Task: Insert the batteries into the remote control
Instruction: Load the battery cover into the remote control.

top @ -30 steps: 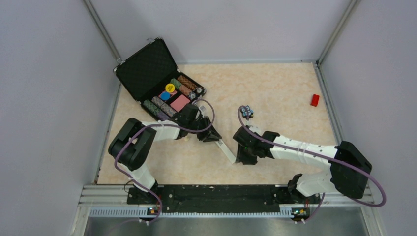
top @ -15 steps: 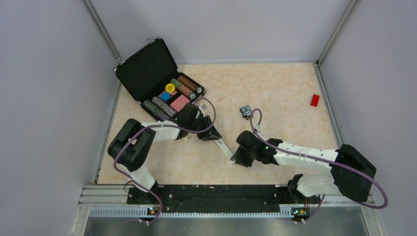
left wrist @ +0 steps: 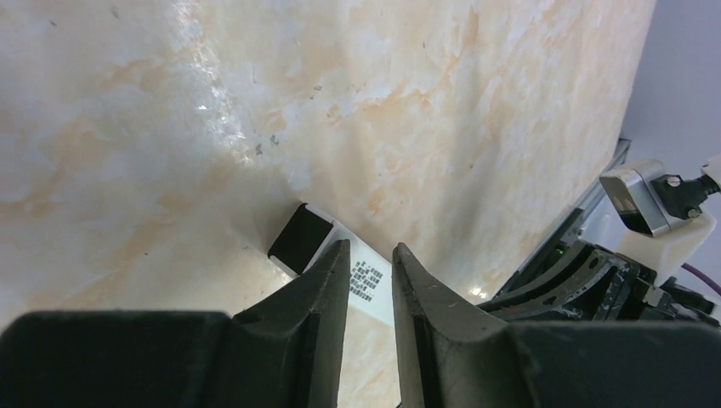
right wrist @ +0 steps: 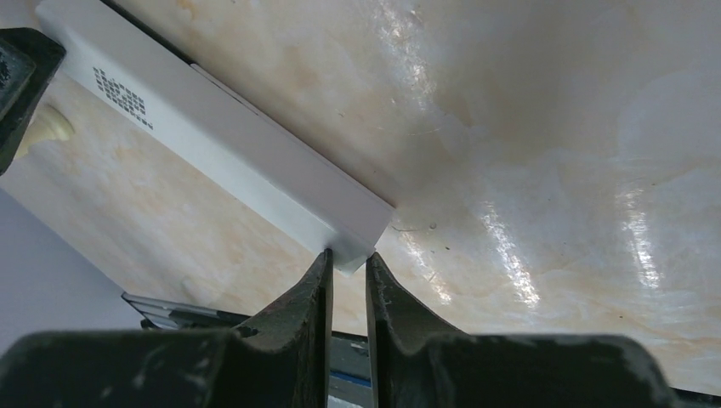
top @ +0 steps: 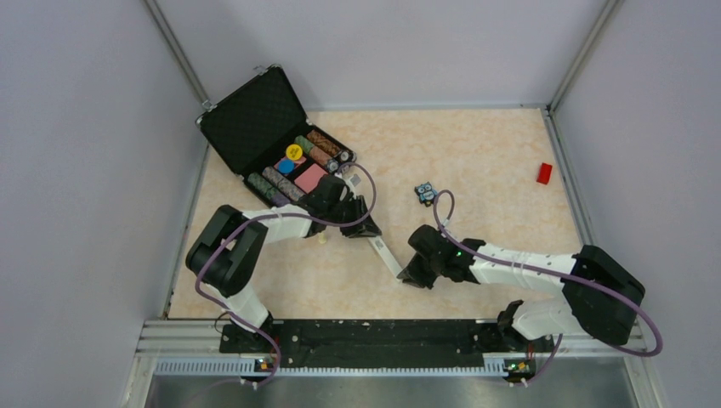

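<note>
Flanking the remote control [top: 387, 257] flat on the surface [top: 476, 153]: my left end effector [left wrist: 370, 248], clenched nearly shut, holds nothing at its dark end; my right end effector [right wrist: 349, 257], likewise clenched, meets its white end. I see no batteries, so I judge loading hasn't started.

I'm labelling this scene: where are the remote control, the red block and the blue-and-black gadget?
remote control [top: 388, 257]: top external view, middle of its white body.
red block [top: 544, 172]: top external view, its centre.
blue-and-black gadget [top: 425, 192]: top external view, its centre.

remote control [top: 388, 254] ends hidden beneath left claw [top: 370, 231], right claw [top: 407, 277]
</note>
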You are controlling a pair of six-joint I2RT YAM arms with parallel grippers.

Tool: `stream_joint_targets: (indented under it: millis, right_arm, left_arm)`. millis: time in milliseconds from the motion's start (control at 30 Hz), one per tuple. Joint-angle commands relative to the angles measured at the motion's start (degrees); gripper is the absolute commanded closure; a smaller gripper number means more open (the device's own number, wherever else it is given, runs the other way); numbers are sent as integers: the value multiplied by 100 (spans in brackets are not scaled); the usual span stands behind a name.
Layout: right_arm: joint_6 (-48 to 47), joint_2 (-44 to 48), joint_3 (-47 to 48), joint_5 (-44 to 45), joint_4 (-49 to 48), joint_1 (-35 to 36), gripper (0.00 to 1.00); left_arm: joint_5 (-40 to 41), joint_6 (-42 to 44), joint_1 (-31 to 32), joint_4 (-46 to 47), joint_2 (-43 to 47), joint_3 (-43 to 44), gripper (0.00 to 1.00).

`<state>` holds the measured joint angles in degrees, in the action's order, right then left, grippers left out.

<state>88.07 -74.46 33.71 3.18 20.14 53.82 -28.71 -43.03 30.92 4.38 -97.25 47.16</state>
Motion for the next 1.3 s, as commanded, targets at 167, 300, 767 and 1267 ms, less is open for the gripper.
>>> stream_joint_targets:
  millis: [167, 300, 767, 1267]
  right_arm:
    - [129, -347, -89, 50, -254, -82, 86]
    - [136, -422, -86, 29, -258, -83, 86]
    - [17, -578, 74, -21, -179, -83, 85]
    - [63, -711, 166, -58, -309, -91, 86]
  left_arm:
    - [882, 899, 9, -913, 115, 108, 69]
    - [962, 1206, 3, -1006, 177, 393, 68]
    - [1245, 2283, 6, -803, 119, 455, 55]
    - [138, 1577, 23, -675, -150, 244, 81]
